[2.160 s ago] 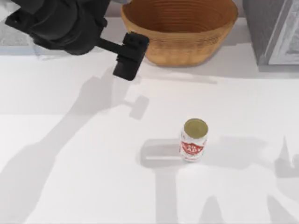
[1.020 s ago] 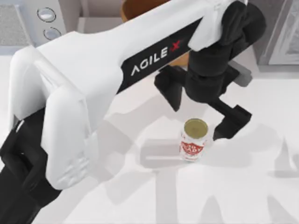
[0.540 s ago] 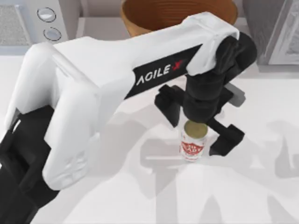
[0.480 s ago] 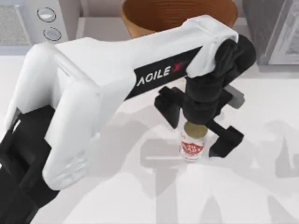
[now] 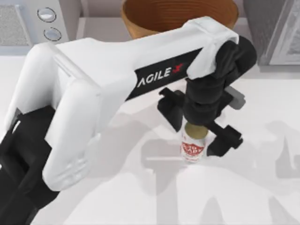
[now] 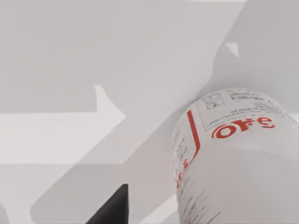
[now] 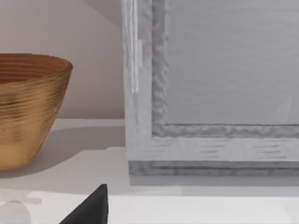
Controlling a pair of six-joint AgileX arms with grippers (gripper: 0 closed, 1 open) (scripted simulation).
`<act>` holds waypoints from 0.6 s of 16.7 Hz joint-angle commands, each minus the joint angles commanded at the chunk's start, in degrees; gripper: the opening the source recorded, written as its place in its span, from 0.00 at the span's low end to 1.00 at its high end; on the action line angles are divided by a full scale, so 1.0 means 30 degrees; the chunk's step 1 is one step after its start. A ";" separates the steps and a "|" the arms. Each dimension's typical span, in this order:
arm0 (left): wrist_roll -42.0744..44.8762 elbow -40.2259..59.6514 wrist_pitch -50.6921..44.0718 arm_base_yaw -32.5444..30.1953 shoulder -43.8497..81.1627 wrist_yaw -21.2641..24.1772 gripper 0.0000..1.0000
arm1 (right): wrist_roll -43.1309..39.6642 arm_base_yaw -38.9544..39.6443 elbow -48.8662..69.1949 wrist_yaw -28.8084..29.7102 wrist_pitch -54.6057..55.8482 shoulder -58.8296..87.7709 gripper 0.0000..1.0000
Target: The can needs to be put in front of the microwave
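The can (image 5: 193, 147), white and red with a dull gold lid, stands upright on the white table right of centre. My left gripper (image 5: 197, 136) is lowered over it, open, with one dark finger (image 5: 171, 108) on the far-left side of the can and the other (image 5: 225, 140) on its near-right side, both apart from it. Up close in the left wrist view, the can's label (image 6: 233, 154) sits beside one fingertip (image 6: 112, 211). The microwave (image 5: 65, 18), light grey with two round knobs, stands at the back left.
A woven brown basket (image 5: 140, 18) sits at the back centre, seen too in the right wrist view as the basket (image 7: 28, 107). A darker grey box (image 5: 272, 28) stands at the back right. My right gripper (image 7: 91, 207) is parked facing that box (image 7: 210, 93).
My left arm swung in from the back left to the can and lowered its gripper around it. In the last half second the fingers drew slightly closer to the can.
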 joint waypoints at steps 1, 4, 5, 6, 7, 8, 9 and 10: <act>0.0000 0.0000 0.0000 0.0000 0.0000 0.0000 0.62 | 0.0000 0.0000 0.0000 0.0000 0.0000 0.0000 1.00; 0.0000 0.0000 0.0000 0.0000 0.0000 0.0000 0.40 | 0.0000 0.0000 0.0000 0.0000 0.0000 0.0000 1.00; 0.0000 0.0000 0.0000 0.0000 0.0000 0.0000 0.32 | 0.0000 0.0000 0.0000 0.0000 0.0000 0.0000 1.00; 0.0000 0.0000 0.0000 0.0000 0.0000 0.0000 0.25 | 0.0000 0.0000 0.0000 0.0000 0.0000 0.0000 1.00; 0.0000 0.0000 0.0000 0.0000 0.0000 0.0000 0.17 | 0.0000 0.0000 0.0000 0.0000 0.0000 0.0000 1.00; 0.0000 0.0000 0.0000 0.0000 0.0000 0.0000 0.10 | 0.0000 0.0000 0.0000 0.0000 0.0000 0.0000 1.00; 0.0000 0.0000 0.0000 0.0000 0.0000 0.0000 0.02 | 0.0000 0.0000 0.0000 0.0000 0.0000 0.0000 1.00; 0.0000 0.0000 0.0000 0.0000 0.0000 0.0000 0.00 | 0.0000 0.0000 0.0000 0.0000 0.0000 0.0000 1.00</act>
